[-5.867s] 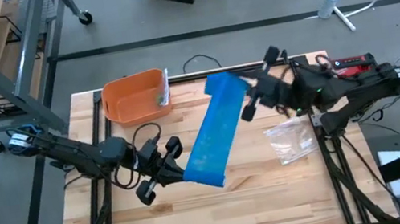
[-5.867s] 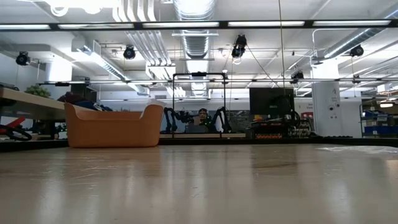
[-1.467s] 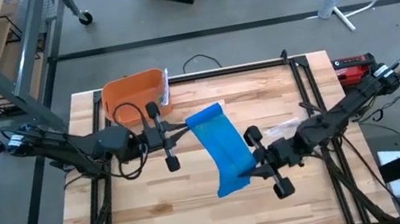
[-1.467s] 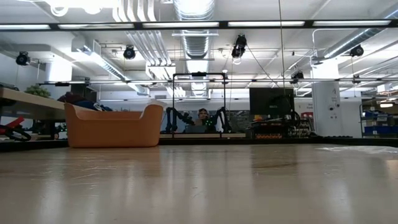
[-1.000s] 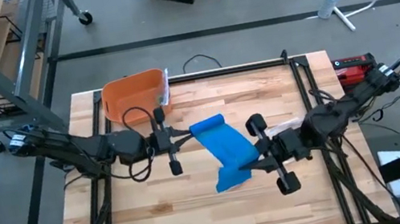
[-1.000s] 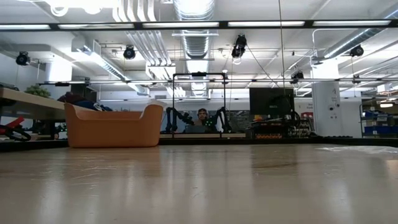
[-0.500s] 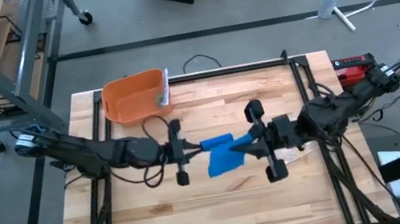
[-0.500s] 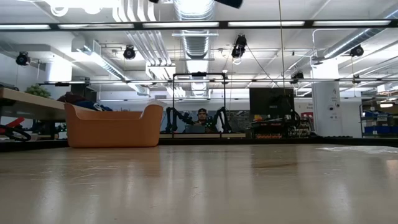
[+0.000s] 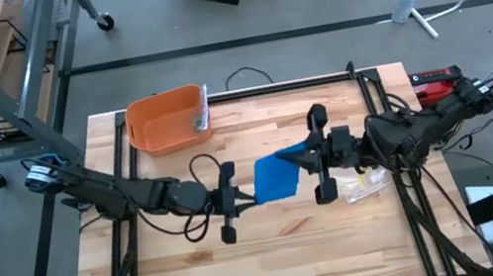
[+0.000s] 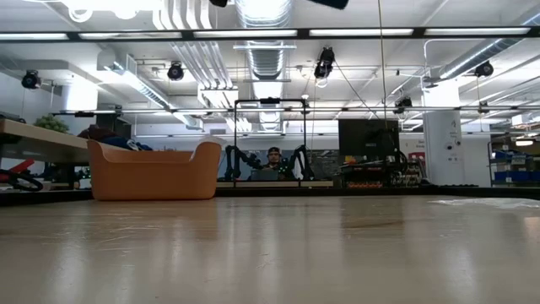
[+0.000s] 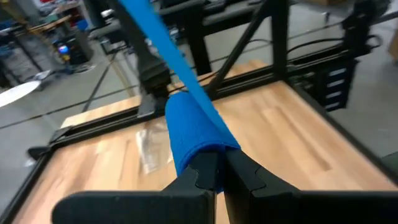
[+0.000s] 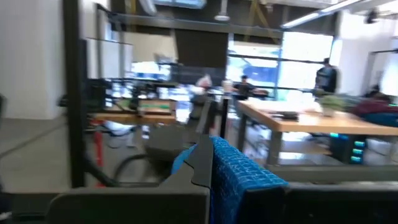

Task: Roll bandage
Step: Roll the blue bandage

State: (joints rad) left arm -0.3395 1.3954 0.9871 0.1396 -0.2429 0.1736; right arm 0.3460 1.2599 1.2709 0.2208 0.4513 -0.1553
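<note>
A blue bandage (image 9: 276, 177) hangs in the air above the middle of the wooden table (image 9: 276, 253), stretched as a short sheet between my two grippers. My left gripper (image 9: 242, 199) is shut on its left end, my right gripper (image 9: 302, 159) on its right end. In the left wrist view the bandage (image 11: 196, 127) bulges over my fingertips and runs off as a strip toward the right arm. The low view shows only dark bits of the arms at its top edge. My left gripper pinches the bandage's left end (image 11: 205, 155) between its two fingers, coming nearly level from the table's left. The cloth curls over the fingertips in a rounded fold and is clear of the table. My right gripper pinches the bandage's right end (image 12: 233, 177) between its two fingers, coming about level from the table's right. The cloth lies beside the finger (image 12: 202, 165) and is clear of the table; one layer or several, I cannot tell.
An orange bin (image 9: 166, 119) stands at the table's far left corner. A clear plastic bag (image 9: 365, 183) lies on the table under the right arm. A red tool (image 9: 432, 79) sits at the far right edge. Bare wood lies along the near side.
Both grippers stayed shut on the bandage. The left one has gone down, the right one toward the near edge, and both have turned. The bandage, a longer slanting strip before, now spans a short stretch between them, clear of the table.
</note>
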